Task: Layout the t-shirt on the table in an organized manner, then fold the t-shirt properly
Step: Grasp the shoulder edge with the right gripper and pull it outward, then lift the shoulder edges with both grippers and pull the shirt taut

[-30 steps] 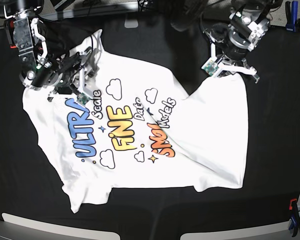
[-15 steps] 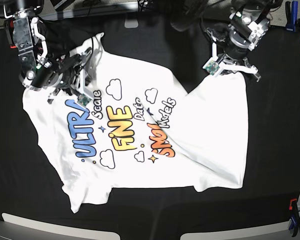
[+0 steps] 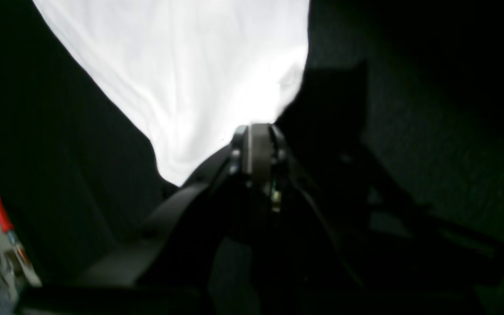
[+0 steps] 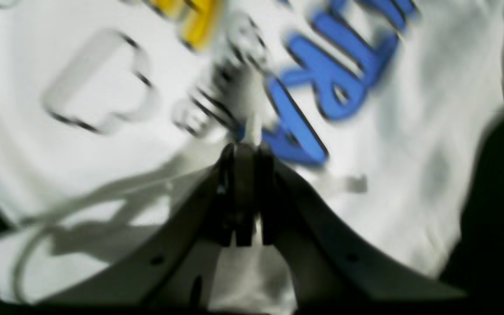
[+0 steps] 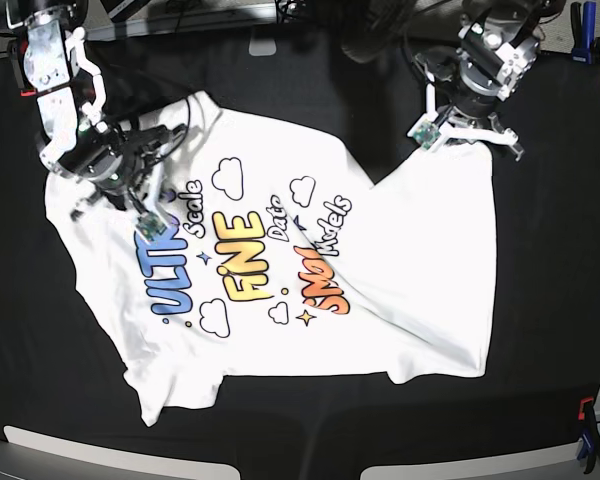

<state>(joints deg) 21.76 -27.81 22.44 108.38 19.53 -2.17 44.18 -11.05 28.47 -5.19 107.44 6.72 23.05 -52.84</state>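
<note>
Limp t-shirt (image 5: 280,270) is lying rumpled on the table (image 5: 550,300). Right gripper (image 4: 245,146) is pinching printed fabric; left gripper (image 3: 256,131) is clamping the far hem. Better taking shoulders.

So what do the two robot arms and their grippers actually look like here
Both arms are silver-grey and black metal with loose black cables. The left gripper shows dark fingers, with white curved finger frames in the base view. The right gripper has narrow dark fingers with a white outer frame. Each wrist carries a small green-marked camera board.
</note>
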